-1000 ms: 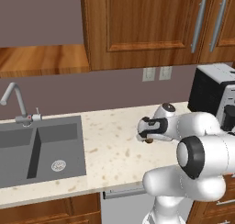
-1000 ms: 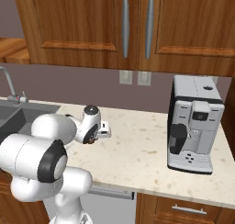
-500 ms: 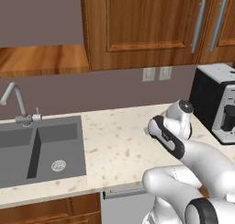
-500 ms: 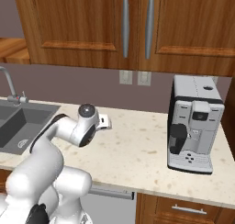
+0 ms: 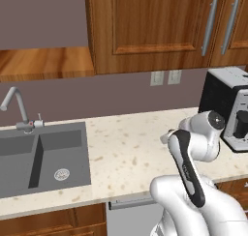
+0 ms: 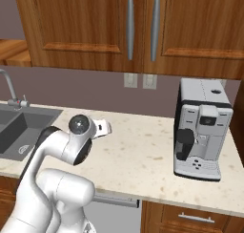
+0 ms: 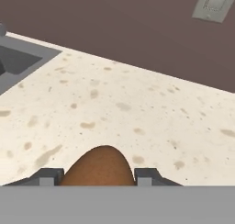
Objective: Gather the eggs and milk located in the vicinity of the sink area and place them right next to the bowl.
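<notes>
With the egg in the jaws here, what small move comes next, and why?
Probably keep carrying the egg onward along the counter, away from the sink: the jaws are shut on it and it hangs above bare counter, with no bowl near enough to set it beside yet.
</notes>
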